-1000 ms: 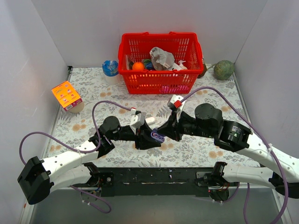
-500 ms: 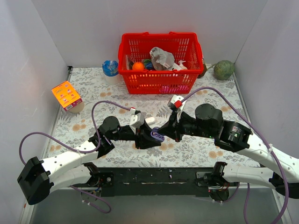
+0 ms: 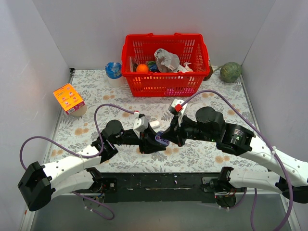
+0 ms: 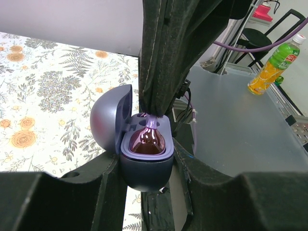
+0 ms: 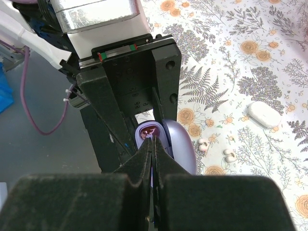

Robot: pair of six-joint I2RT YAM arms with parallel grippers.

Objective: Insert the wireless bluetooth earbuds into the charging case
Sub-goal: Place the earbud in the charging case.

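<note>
My left gripper is shut on a purple charging case and holds it upright above the mat, with its lid hinged open to the left. My right gripper is shut on the stem of a glossy purple earbud. The bud's body sits in the case's near socket. In the top view the right fingertips meet the case. Two tiny whitish buds lie on the mat beside the case lid.
A small white oval shell lies on the floral mat, and shows in the top view too. A red basket of objects stands at the back. There is a blue-white cup, an orange box at the left and a green ball at the back right.
My right gripper has moved slightly left and down onto the case, bringing the earbud into the socket. The left gripper and case have stayed still.
</note>
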